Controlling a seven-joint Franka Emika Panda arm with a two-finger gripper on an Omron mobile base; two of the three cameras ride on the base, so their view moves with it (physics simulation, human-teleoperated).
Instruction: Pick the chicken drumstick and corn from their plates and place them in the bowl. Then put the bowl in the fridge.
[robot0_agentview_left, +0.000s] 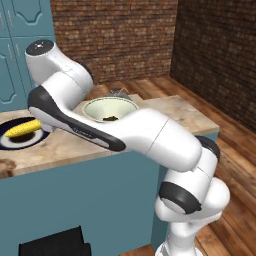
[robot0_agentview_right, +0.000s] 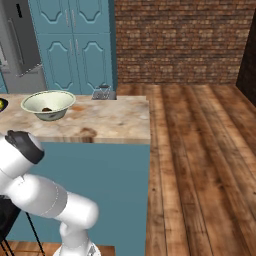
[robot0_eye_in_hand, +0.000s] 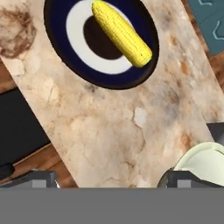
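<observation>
The yellow corn (robot0_eye_in_hand: 121, 31) lies across the navy-rimmed plate (robot0_eye_in_hand: 56, 33) at the left end of the counter; both also appear in the left base view, corn (robot0_agentview_left: 22, 129) on plate (robot0_agentview_left: 30, 142). My gripper (robot0_eye_in_hand: 109, 178) hovers above the bare counter between that plate and the bowl (robot0_eye_in_hand: 205, 162), open, with nothing between its fingers. The pale cream-green bowl (robot0_agentview_left: 95, 107) stands upright mid-counter with the dark brown drumstick (robot0_agentview_left: 110, 118) inside it. From the right base view, the drumstick (robot0_agentview_right: 47, 109) rests on the bowl's (robot0_agentview_right: 61, 100) bottom. The white plate with the orange-red rim is out of view.
The grey steel fridge (robot0_agentview_right: 22, 50) stands behind the counter's left end, beside teal cabinets (robot0_agentview_right: 75, 50). A small grey object (robot0_agentview_right: 102, 92) sits on the counter's far edge behind the bowl. A black stool (robot0_agentview_left: 55, 242) stands below the counter front. Wooden floor stretches to the right.
</observation>
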